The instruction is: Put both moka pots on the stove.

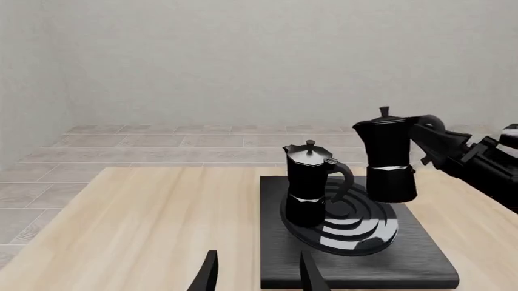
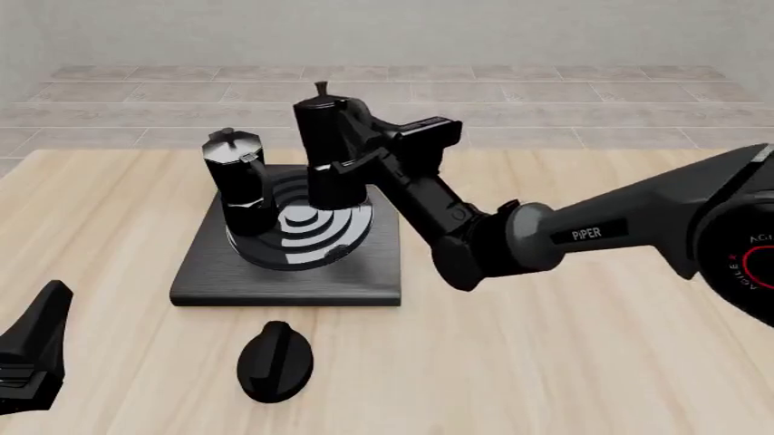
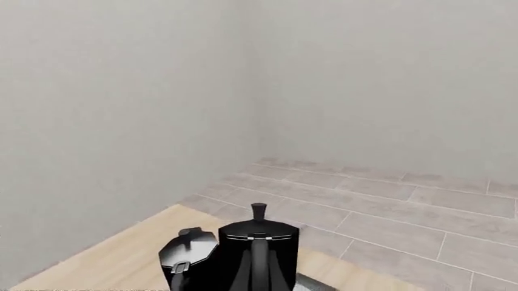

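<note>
The stove [image 2: 199, 276] is a flat black slab with a silver ring burner [image 1: 356, 227]. One moka pot [image 2: 236, 186] stands upright on the burner's left part. My right gripper [image 2: 358, 152] is shut on the other moka pot [image 2: 326, 149] at its handle side and holds it upright, a little above the burner's right part. In the right wrist view the held pot [image 3: 257, 260] fills the bottom edge, with the standing pot [image 3: 188, 251] beside it. My left gripper [image 1: 257, 274] is open and empty, near the table's front left [image 2: 34, 353], apart from the stove.
A low black oval knob [image 2: 275, 361] lies on the wooden table [image 2: 581, 362] just in front of the stove. The right arm [image 2: 568, 237] reaches across the table from the right. Grey tiled floor lies beyond the table's far edge.
</note>
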Controlling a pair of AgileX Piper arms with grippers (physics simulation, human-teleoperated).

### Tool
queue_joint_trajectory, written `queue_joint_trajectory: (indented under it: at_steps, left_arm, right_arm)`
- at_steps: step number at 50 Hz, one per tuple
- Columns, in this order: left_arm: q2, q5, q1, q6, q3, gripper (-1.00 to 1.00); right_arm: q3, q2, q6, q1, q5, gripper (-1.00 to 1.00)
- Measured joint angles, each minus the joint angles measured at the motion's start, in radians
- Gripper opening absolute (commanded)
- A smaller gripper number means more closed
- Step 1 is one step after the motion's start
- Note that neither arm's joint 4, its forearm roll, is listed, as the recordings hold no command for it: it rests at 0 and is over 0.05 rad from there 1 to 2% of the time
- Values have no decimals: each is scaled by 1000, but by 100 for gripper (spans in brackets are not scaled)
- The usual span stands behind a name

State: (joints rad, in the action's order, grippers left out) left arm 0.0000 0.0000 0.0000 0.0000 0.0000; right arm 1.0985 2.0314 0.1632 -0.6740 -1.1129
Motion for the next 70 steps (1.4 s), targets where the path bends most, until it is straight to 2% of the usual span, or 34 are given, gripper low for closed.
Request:
queue_joint_trajectory:
  at_steps: [23,45,70]
  left_arm:
    - [0,0,0,0,0,100]
    - [0,0,0,0,0,100]
    - [0,0,0,0,0,100]
  right_arm:
    - [84,112,38,13,-2,-100]
    - [135,150,78,7,9,-100]
    - [128,159,50,10,54,-100]
